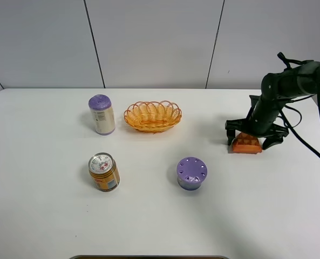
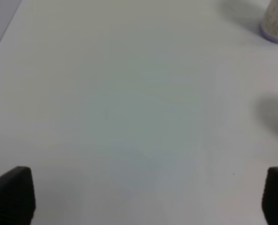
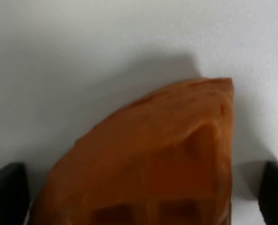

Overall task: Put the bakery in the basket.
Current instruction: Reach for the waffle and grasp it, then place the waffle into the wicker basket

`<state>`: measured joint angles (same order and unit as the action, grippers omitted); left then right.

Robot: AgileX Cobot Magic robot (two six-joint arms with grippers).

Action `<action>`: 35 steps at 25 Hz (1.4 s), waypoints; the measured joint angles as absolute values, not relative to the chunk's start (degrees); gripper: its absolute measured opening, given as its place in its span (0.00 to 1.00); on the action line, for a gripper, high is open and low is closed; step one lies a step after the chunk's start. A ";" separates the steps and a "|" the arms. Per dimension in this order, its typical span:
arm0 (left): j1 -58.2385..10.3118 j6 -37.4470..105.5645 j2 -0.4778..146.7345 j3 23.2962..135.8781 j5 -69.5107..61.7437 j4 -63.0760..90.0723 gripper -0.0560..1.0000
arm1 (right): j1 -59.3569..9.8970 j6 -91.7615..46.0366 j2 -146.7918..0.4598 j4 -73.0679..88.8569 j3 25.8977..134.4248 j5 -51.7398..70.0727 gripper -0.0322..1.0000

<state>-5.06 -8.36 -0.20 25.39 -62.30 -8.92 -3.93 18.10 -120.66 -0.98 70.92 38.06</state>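
Between the spread tips of the right claw [image 1: 250, 141], exterior view, the bakery [image 1: 246, 144] sits on the bench [image 1: 149, 216], ungrasped; the basket [image 1: 152, 116] lies well apart from this claw. Left wrist: left claw [image 2: 148, 197] released over the bench. Right wrist: the bakery fills the gap between the parted tips.

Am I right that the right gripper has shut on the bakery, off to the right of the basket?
Not quite: the right gripper is open, fingers wide either side of the bakery, as the right wrist view shows. It is right of the basket.
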 joint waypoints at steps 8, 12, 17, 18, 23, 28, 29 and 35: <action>-5.06 -8.36 -0.20 25.39 -62.30 -8.92 0.99 | -3.93 18.15 -120.66 -1.37 70.92 37.79 0.67; -5.06 -8.36 -0.20 25.39 -62.30 -8.92 0.99 | -3.93 18.15 -120.66 -1.56 70.92 37.47 0.67; -5.06 -8.36 -0.20 25.39 -62.30 -8.92 0.99 | -3.93 18.15 -120.66 -1.61 70.92 37.08 0.67; -5.06 -8.36 -0.20 25.39 -62.30 -8.92 0.99 | -3.93 18.15 -120.66 -1.61 70.92 37.08 0.67; -5.06 -8.36 -0.20 25.39 -62.30 -8.92 0.99 | -3.93 18.15 -120.66 -1.61 70.92 37.08 0.67; -5.06 -8.36 -0.20 25.39 -62.30 -8.92 0.99 | -3.93 18.15 -120.66 -1.75 70.92 37.21 0.67; -5.06 -8.36 -0.20 25.39 -62.30 -8.92 0.99 | -3.93 18.15 -120.66 -1.88 70.92 37.33 0.67; -5.06 -8.36 -0.20 25.39 -62.30 -8.92 0.99 | -3.93 18.15 -118.37 -3.13 70.92 38.55 0.67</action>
